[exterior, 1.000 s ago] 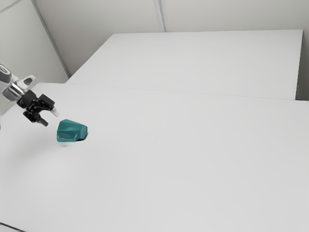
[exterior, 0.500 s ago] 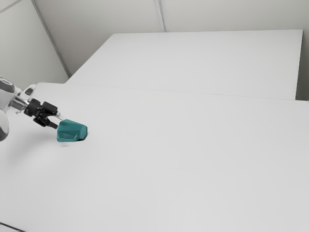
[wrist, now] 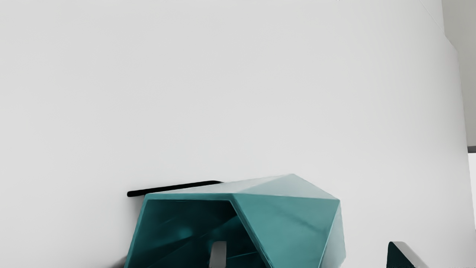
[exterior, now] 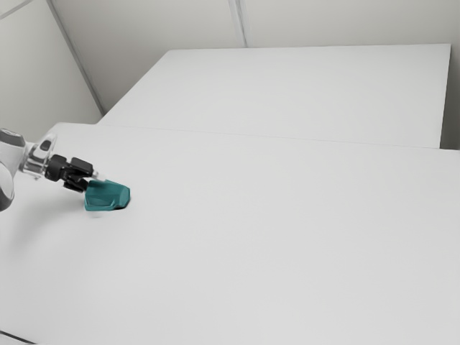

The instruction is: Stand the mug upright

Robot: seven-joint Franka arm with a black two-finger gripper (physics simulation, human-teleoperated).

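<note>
The white table [exterior: 273, 251] took up most of the scene, running from the near side well back. Beyond it, at the far side, lay another broad white surface [exterior: 302, 93], with a pale grey wall [exterior: 172, 25] behind. The arm [exterior: 8, 158] came in from the exterior view's left, low over the table. At its end, the black gripper [exterior: 93, 182] reached toward the exterior view's right, its tips right at the mug. Its fingers [wrist: 218, 257] stood well apart, not clamped on anything: one was at the mug's open mouth, overlapping the dark hollow, while the other was outside, off to the mug's side. Whether either one touched the mug, I could not tell. The teal, faceted mug [exterior: 108, 196] lay on its side on the table, toward the exterior view's left, its mouth facing the gripper and its narrower end pointing toward the exterior view's right. A thin black strip [wrist: 171, 188] showed along the mug near its rim; what it was, I could not tell.
</note>
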